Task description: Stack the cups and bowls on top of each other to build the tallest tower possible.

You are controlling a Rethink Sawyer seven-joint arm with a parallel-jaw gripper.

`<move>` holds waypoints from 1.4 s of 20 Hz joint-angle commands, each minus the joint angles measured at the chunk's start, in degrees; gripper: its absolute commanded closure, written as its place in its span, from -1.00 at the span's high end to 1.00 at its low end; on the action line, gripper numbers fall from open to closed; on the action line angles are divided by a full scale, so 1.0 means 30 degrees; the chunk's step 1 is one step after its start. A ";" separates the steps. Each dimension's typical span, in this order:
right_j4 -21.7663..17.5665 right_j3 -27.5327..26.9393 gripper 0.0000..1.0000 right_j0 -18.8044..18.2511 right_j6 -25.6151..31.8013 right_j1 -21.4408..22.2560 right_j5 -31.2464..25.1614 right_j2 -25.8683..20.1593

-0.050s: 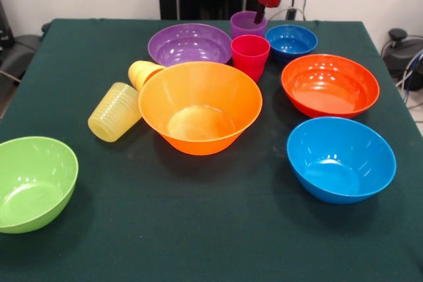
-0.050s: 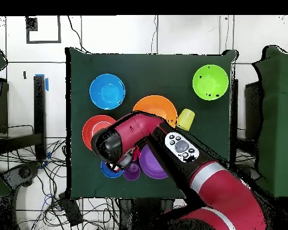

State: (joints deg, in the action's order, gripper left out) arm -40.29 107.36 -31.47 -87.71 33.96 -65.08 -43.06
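Observation:
The largest orange-yellow bowl stands empty mid-table. Around it sit the purple bowl, red-orange bowl, light blue bowl, lime green bowl and small dark blue bowl. All stand apart; nothing is stacked. The ribbed pale yellow cup and orange-yellow cup lie on their sides left of the big bowl. The red-pink cup stands upright, with the purple cup behind it. My gripper hangs at the purple cup's rim; its state is unclear.
The dark green cloth table carries everything. In the overhead view my red arm covers the red-pink cup and part of the purple bowl. Cables and chairs lie off the table's edges.

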 commanded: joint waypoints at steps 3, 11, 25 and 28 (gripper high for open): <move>-0.1091 -0.1461 1.00 0.0050 0.4432 -0.0668 0.0043 -0.0540; -0.1739 -0.1759 1.00 -0.0241 0.4946 -0.1162 0.0353 -0.0306; -0.3885 -0.3774 1.00 -0.1109 1.5620 -0.1901 -0.1723 -0.2957; -0.4506 -0.3264 1.00 -0.0937 1.7535 -0.1366 -0.1192 -0.3658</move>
State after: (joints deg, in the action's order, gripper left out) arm -47.64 101.65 -34.50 -66.17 29.88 -65.72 -49.09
